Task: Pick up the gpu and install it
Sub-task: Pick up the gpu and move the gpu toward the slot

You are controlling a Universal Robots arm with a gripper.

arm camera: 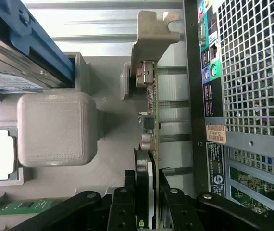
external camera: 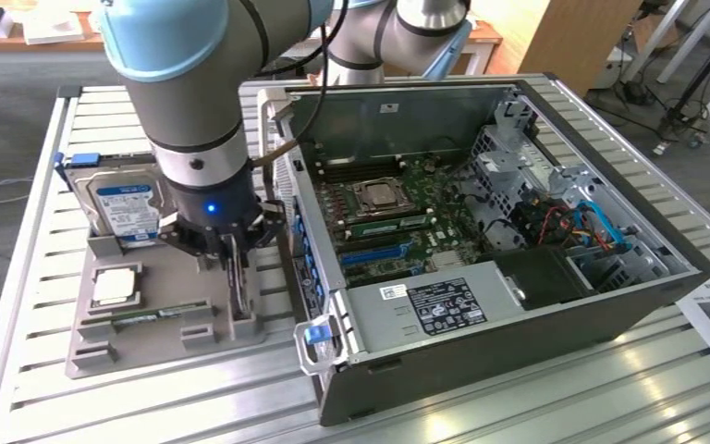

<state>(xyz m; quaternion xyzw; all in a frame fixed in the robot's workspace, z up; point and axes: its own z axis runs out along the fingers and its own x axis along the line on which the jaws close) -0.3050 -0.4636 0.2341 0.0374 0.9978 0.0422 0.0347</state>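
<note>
Slatted metal table carries a grey tray; pincer pinches the upright gpu standing in it

The card stands on edge in the grey holder on the bench, clamped by the gripper. The computer case rises just beside it across a narrow gap. A grey block and the hard drive crowd the other side. The case top is open.
</note>
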